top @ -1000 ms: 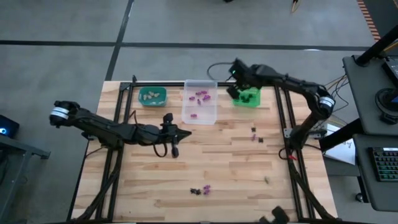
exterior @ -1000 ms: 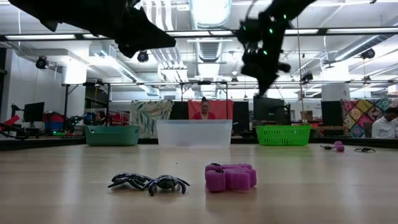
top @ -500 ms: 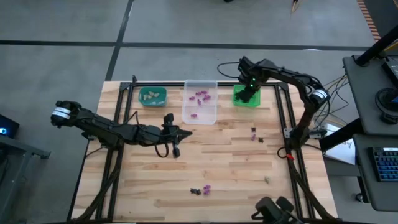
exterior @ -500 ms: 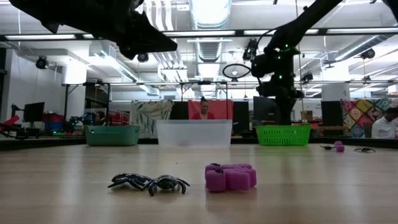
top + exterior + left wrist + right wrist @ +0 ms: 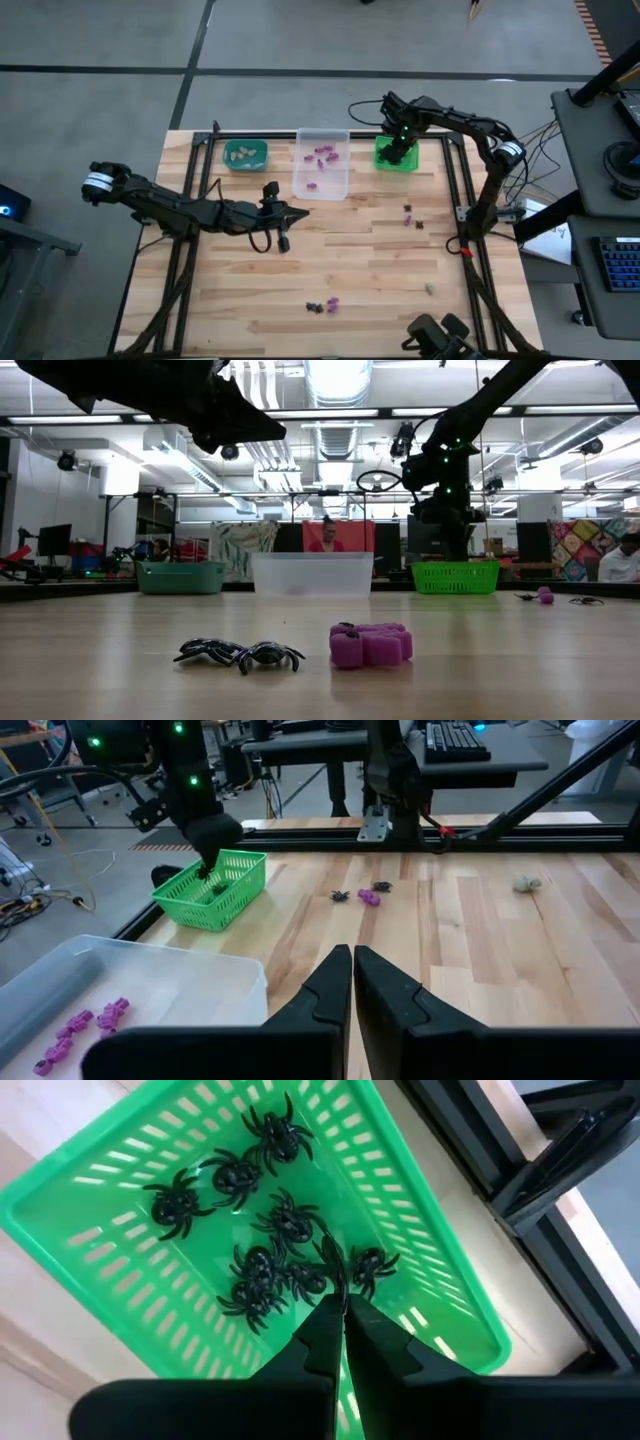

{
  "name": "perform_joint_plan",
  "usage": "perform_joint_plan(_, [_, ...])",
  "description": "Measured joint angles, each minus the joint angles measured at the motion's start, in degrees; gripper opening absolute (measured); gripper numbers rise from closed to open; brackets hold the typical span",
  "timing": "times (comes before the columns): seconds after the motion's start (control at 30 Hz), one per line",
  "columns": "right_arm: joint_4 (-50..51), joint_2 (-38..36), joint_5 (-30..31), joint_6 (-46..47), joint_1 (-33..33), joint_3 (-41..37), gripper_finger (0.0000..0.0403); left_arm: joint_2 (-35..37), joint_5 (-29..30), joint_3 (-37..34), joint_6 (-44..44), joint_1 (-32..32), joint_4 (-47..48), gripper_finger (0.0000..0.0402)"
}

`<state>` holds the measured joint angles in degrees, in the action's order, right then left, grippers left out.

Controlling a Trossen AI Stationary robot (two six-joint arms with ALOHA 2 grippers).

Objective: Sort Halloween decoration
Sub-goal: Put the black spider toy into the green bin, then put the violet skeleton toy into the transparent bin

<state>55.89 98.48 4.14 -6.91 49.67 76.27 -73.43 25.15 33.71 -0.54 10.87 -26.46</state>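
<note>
My high camera looks straight down on the counter (image 5: 360, 270); my low one skims it; both share the green bin (image 5: 397, 155).

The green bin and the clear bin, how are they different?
The green bin has slotted mesh walls; the clear bin has smooth see-through walls. The green bin holds black spiders; the clear bin holds purple trinkets. The right gripper is over the green bin; nothing is over the clear one. Both sit at the table's far edge.
</note>
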Motion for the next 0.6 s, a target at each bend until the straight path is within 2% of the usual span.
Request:
perform_joint_plan(0.4, [-2.24, -0.11, -0.06, 2.09, 0.0, 0.0, 0.0119, 0.0, -0.02, 0.0, 0.0, 0.0, -0.11, 0.0])
perform_joint_plan(0.6, [-1.72, -2.03, 0.36, 5.88, -0.59, 1.27, 0.013, 0.0, -0.05, 0.0, -0.03, 0.0, -0.11, 0.0])
